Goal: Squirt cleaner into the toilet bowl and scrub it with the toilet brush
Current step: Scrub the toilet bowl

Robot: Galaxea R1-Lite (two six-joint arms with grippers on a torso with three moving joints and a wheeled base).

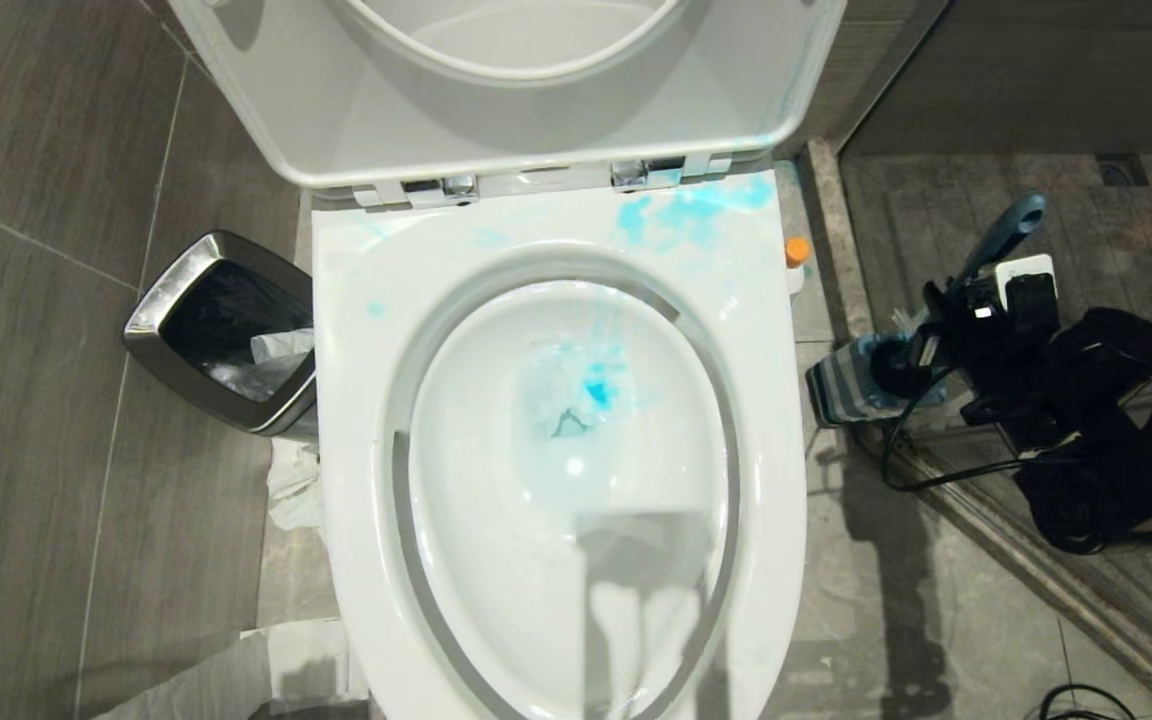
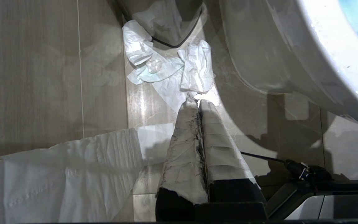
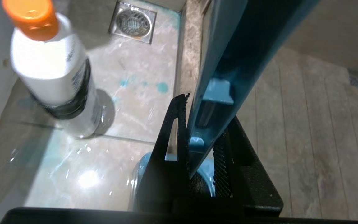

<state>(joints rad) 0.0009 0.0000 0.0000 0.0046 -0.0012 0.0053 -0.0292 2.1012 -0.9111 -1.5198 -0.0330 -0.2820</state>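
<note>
Black right gripper (image 3: 197,130) low beside the toilet bowl (image 1: 356,420), fingers pinching the slate-blue handle of the toilet brush (image 3: 228,62), head seated in its holder (image 1: 851,385). Cleaner (image 3: 53,74) upright on the floor by the bowl's right side. Left gripper (image 2: 196,104) pointing down at floor tissue (image 2: 166,68), taped fingers pressed together, empty.

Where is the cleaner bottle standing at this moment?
In the head view, the cleaner bottle stands on the floor to the right of the toilet bowl, near its hinges, with the toilet brush further right.
</note>
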